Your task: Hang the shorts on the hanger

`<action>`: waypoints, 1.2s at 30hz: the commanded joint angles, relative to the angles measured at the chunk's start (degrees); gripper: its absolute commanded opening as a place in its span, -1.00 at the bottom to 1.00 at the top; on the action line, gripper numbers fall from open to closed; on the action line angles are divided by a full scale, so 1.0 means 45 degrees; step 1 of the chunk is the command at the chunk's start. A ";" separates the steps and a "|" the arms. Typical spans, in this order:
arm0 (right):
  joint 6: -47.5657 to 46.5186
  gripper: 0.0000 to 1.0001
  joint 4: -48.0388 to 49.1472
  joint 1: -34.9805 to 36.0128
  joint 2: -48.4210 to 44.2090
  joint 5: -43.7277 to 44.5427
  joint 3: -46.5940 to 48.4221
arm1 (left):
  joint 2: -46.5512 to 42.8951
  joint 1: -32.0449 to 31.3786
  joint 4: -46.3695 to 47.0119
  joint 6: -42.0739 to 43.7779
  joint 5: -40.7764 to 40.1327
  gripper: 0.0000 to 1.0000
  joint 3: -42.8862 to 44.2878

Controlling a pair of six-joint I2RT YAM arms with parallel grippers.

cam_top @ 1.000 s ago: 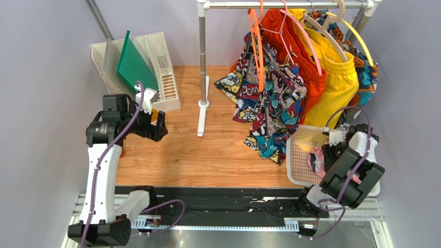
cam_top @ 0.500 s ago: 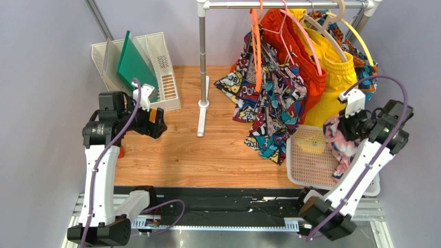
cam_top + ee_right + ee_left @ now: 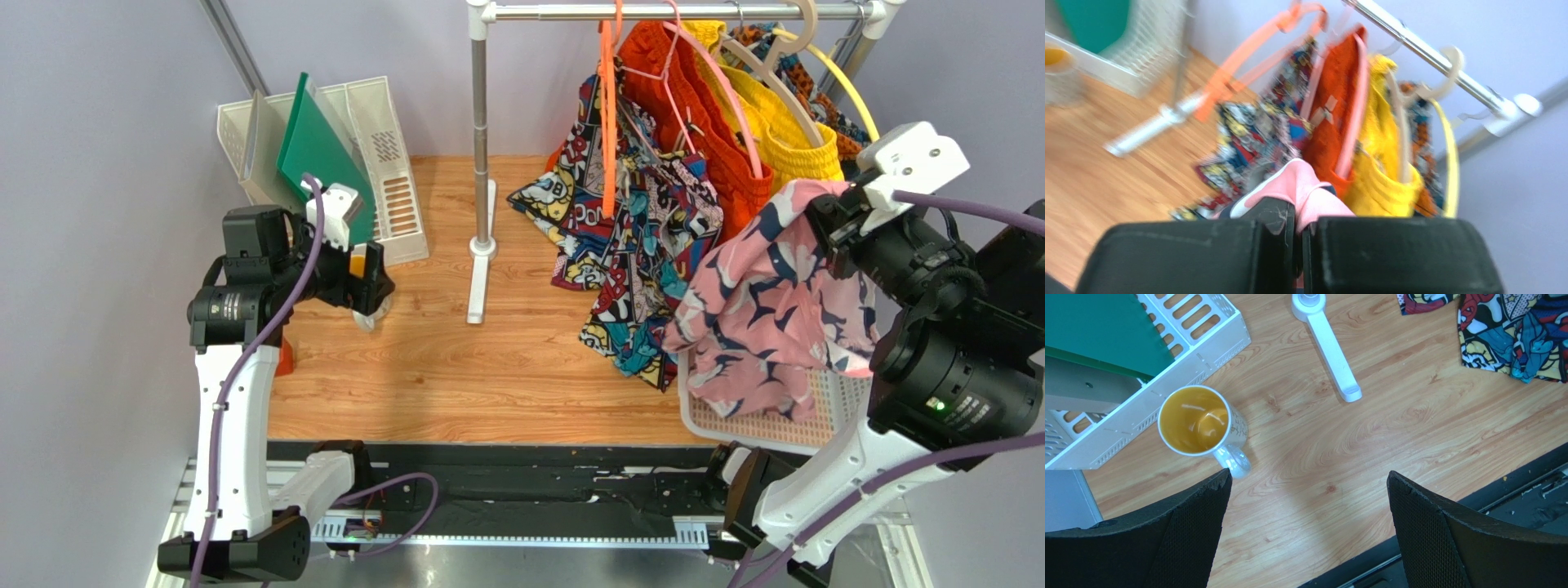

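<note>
My right gripper (image 3: pixel 832 211) is shut on the pink shorts (image 3: pixel 767 312) with the navy and white print and holds them high above the white basket (image 3: pixel 736 423); the fabric hangs down in front of the yellow shorts. In the right wrist view the pink fabric (image 3: pixel 1300 187) is pinched between my closed fingers (image 3: pixel 1301 229). The orange hanger (image 3: pixel 607 116) hangs empty on the rail at the left end of the row; it also shows in the right wrist view (image 3: pixel 1247 55). My left gripper (image 3: pixel 374 288) is open and empty over the wooden table (image 3: pixel 1364 447).
Comic-print shorts (image 3: pixel 638 245), orange shorts (image 3: pixel 699 123) and yellow shorts (image 3: pixel 797 141) hang on the rail. The rack's post and foot (image 3: pixel 480 245) stand mid-table. A white file rack with a green board (image 3: pixel 325 153) is at the back left, a yellow-lined mug (image 3: pixel 1198 425) beside it.
My right arm has lifted the pink shorts out of the basket, up and toward the rail, and they have unfolded. The left gripper has shifted slightly.
</note>
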 commanded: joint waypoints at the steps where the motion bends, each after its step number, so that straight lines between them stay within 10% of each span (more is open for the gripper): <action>1: 0.6153 -1.00 0.0848 0.0054 -0.0140 -0.2973 -0.0070 | -0.0477 0.0093 0.1053 -0.0782 0.0329 0.99 0.0324; 5: 2.1225 -1.00 2.0040 0.0034 -0.1823 -0.4365 -0.5599 | -0.1023 0.0074 0.1736 -0.0629 0.2883 0.99 -0.0162; 8: 1.9479 -1.00 1.6584 0.0189 -0.0538 -0.4015 -0.2566 | -0.2036 0.0074 0.3121 -0.0686 0.4174 0.99 -0.1000; 15: 2.1659 -1.00 1.6551 0.0930 0.1769 -0.3467 -0.1013 | -0.1730 -0.0451 0.5196 -0.0981 0.6404 0.90 -0.1474; 22: 1.7248 -1.00 1.0970 0.6718 0.2318 -0.0994 -0.2244 | -0.0849 -0.2289 0.5196 0.0504 0.5896 0.92 -0.1004; 36: 1.2400 -1.00 0.8147 1.6203 0.4426 0.3834 0.1211 | -0.2587 -0.2329 0.6504 -0.0783 0.5212 0.96 -0.2624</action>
